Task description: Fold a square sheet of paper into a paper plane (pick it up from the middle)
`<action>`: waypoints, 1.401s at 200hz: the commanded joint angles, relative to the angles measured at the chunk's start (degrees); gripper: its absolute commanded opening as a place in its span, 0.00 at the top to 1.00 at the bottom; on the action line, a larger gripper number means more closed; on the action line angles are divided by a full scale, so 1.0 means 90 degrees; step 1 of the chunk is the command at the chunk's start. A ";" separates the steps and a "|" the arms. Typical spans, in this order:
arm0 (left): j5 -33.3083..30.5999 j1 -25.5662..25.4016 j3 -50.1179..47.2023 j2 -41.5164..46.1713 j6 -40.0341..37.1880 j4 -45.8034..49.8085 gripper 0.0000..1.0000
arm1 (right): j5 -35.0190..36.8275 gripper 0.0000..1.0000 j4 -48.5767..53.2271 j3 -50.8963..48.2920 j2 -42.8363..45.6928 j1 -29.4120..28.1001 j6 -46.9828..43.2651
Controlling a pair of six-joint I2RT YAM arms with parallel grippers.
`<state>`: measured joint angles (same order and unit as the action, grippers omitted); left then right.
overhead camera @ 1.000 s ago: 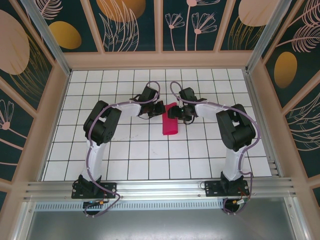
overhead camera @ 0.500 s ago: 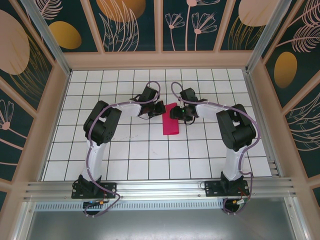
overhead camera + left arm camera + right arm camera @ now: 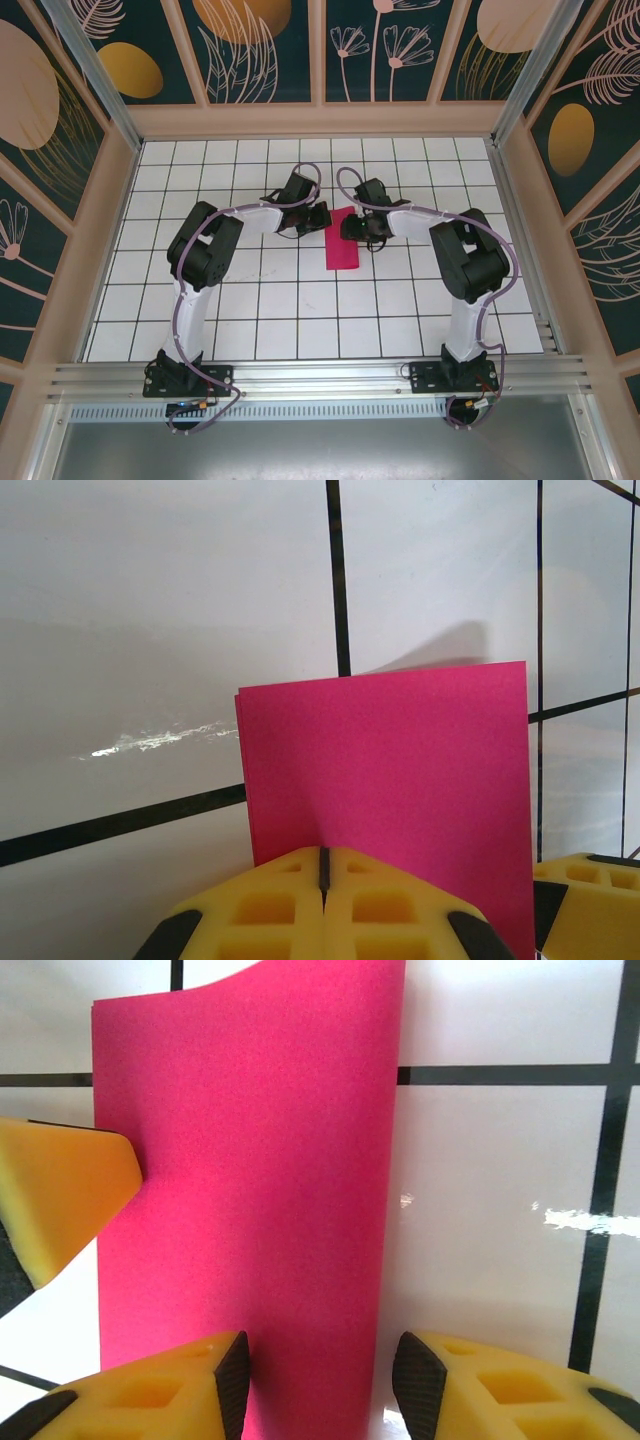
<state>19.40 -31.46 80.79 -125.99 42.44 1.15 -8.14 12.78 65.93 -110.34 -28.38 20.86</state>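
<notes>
Tabletop (image 3: 250,300): white, black grid lines.

Square sheet of paper (image 3: 342,243): magenta-pink, folded into a narrow rectangle, lying flat on the tabletop with its long side running away from the arm bases.

Left pincer (image 3: 318,218): at the sheet's far left corner. In the left wrist view its yellow fingers (image 3: 250,910) are pressed together with no gap, tips at the sheet's edge (image 3: 400,770). Whether paper is caught between them cannot be determined.

Right pincer (image 3: 353,228): at the sheet's far right side. In the right wrist view its fingers (image 3: 150,1390) stand apart, straddling the sheet's long edge (image 3: 250,1190); nothing is gripped.
</notes>
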 commanded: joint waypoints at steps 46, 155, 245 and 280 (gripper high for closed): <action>-0.0871 0.0019 -0.0372 -0.0727 -0.0066 0.1086 0.98 | 0.0196 0.53 0.0489 -0.0042 0.0655 -0.0138 0.0338; -0.0868 0.0027 -0.0383 -0.0777 -0.0009 0.1075 0.99 | -0.0827 0.90 -0.0109 0.0190 0.0321 -0.0225 0.0797; -0.0944 0.0019 -0.0422 -0.0793 -0.0105 0.1125 0.99 | -0.1191 0.92 0.0172 0.0127 -0.0119 0.0096 0.0254; -0.0984 0.0020 -0.0442 -0.0804 -0.0103 0.1136 0.99 | -0.1313 0.92 0.0231 -0.0041 -0.0088 0.0211 0.0015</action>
<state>18.98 -31.57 80.79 -126.02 42.44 1.13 -18.09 12.91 66.87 -110.56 -27.18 23.86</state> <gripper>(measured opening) 0.069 0.082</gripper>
